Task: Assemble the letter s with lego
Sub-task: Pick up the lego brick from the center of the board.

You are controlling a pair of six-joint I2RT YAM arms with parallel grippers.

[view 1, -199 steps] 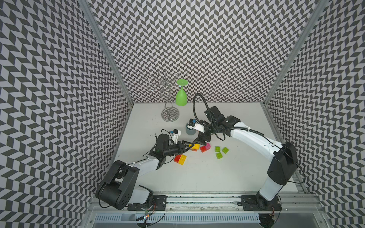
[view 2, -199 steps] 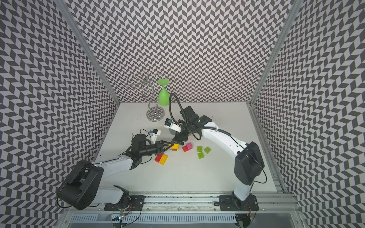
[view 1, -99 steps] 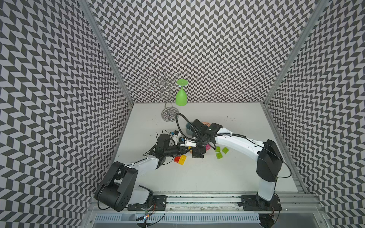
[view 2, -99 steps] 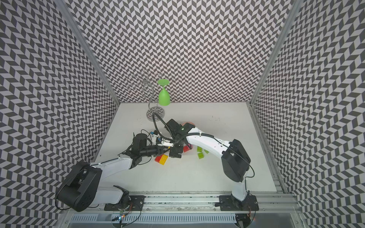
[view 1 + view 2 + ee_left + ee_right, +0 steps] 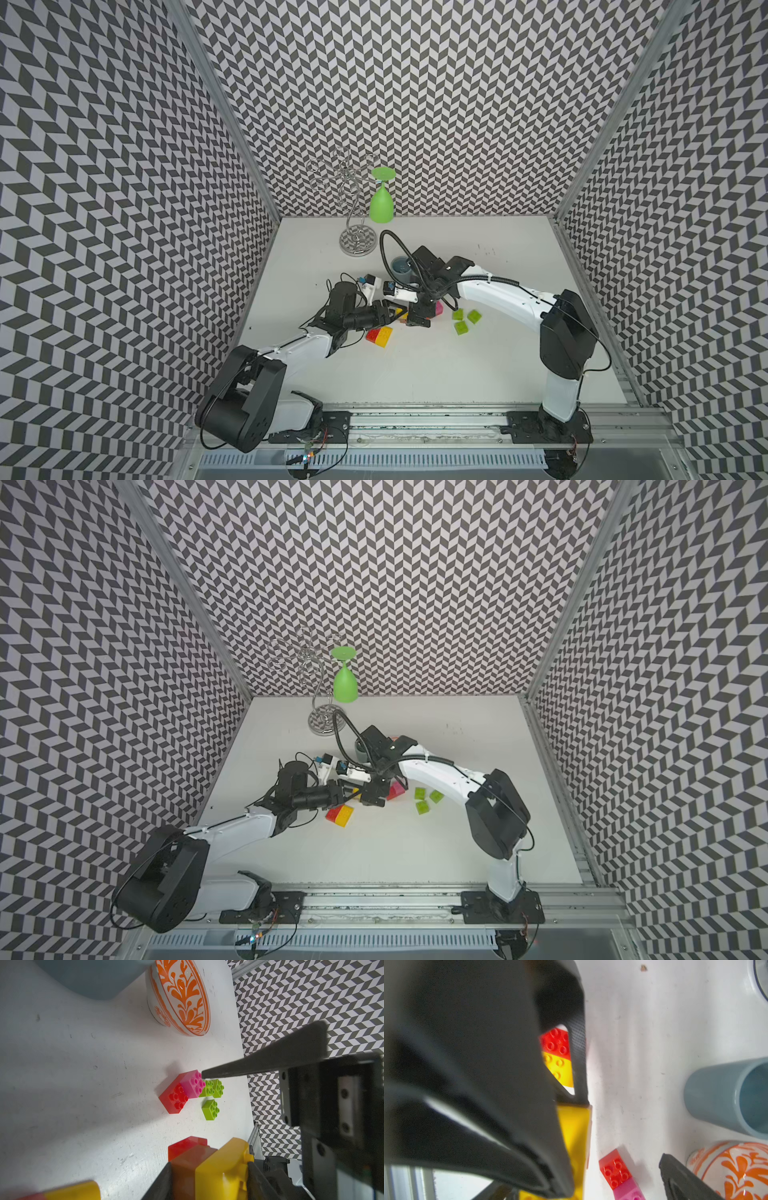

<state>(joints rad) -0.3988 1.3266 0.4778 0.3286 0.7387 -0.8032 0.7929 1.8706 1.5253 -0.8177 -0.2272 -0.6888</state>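
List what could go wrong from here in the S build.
1. The open right hand crowds the left hand, which grips a stack. A bump could twist the stack in that grip.
2. Its finger ends right by the red-pink pair and may shove it into the green bricks.
3. The bowl stands close behind, so a wide swing might hit it.

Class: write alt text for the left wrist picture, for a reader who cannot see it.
The left gripper clamps yellow and orange-brown plastic lego bricks. Beyond lie a red-and-pink brick pair, three lime green square bricks and an orange-patterned bowl.
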